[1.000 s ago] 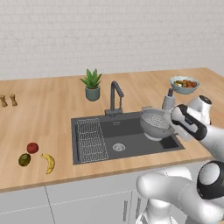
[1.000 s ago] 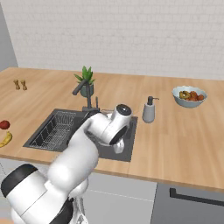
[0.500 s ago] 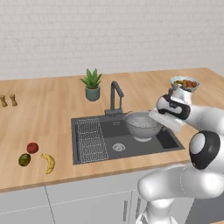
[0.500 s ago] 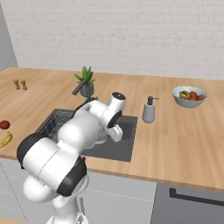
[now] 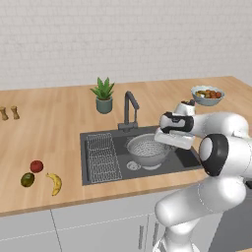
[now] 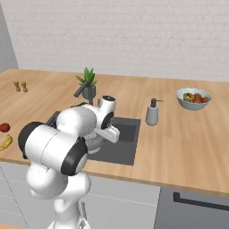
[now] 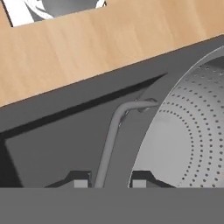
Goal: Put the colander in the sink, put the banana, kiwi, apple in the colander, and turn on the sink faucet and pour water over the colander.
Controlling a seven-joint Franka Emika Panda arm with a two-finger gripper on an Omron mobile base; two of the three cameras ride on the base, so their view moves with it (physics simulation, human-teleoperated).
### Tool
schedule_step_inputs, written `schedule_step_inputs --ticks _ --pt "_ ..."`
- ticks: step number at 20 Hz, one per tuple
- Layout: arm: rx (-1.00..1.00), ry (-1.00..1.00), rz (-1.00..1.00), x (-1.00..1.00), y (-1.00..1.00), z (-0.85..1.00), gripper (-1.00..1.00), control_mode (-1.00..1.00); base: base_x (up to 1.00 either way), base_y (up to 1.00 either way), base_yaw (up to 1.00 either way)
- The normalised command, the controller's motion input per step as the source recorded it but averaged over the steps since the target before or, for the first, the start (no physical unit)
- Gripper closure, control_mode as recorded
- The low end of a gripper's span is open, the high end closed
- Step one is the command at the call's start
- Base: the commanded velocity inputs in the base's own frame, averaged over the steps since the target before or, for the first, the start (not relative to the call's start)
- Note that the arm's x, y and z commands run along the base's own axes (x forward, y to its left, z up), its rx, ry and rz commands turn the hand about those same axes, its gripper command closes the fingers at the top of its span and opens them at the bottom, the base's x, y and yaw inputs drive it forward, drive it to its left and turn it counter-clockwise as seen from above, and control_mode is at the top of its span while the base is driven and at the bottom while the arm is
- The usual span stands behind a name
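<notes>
The light grey perforated colander (image 5: 146,150) sits low in the middle of the dark sink (image 5: 192,158), just right of the drain. My gripper (image 5: 164,140) is at its right rim, shut on the colander's thin wire handle (image 7: 110,138), which runs up between the two fingertips (image 7: 81,183) in the hand view, with the colander bowl (image 7: 192,131) to the right. The dark faucet (image 5: 129,108) stands behind the basin. On the counter to the left lie the red apple (image 5: 36,166), the olive-brown kiwi (image 5: 27,179) and the yellow banana (image 5: 56,183).
A flat wire rack (image 5: 102,157) fills the sink's left part. A potted plant (image 5: 103,94) stands behind the faucet. A fruit bowl (image 6: 193,98) and a soap dispenser (image 6: 152,112) are right of the sink. Two small shakers (image 5: 10,113) are far left.
The arm has carried the colander leftward from the sink's right end to its middle and lowered it into the basin. The gripper stays shut on the handle.
</notes>
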Motion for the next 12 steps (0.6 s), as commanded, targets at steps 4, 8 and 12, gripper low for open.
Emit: schedule_step_inputs --ticks 4,8,12 --pt "0.00 -0.07 0.29 0.19 0.19 -0.27 1.00 -1.00 0.00 0.00 0.00" --pt "0.01 -0.08 0.28 0.20 0.12 -0.18 1.00 -1.00 0.00 0.00 0.00" --pt "0.01 -0.12 0.28 0.05 0.01 -0.25 1.00 -1.00 0.00 0.00 0.00"
